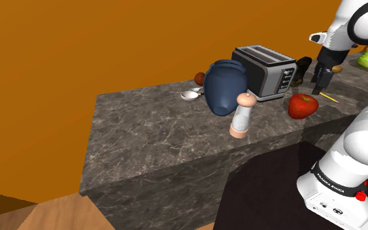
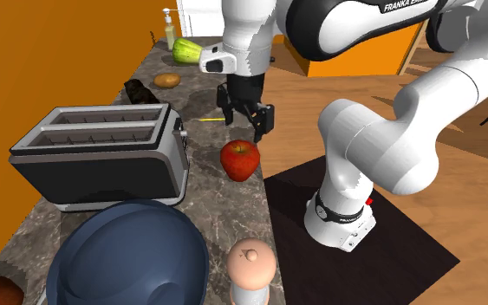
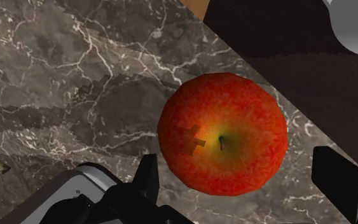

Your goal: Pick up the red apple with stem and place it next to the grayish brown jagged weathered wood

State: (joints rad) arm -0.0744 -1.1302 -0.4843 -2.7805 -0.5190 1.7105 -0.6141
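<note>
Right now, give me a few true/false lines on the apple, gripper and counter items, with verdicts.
1. The gripper is shut on the apple. False: its fingers stand apart and it hangs above the apple, which lies on the counter.
2. The apple's stem points up toward the gripper. True.
3. The toaster has bread in its slots. False: both slots are empty.
4. The pepper mill stands upright close to the blue jar. True.
</note>
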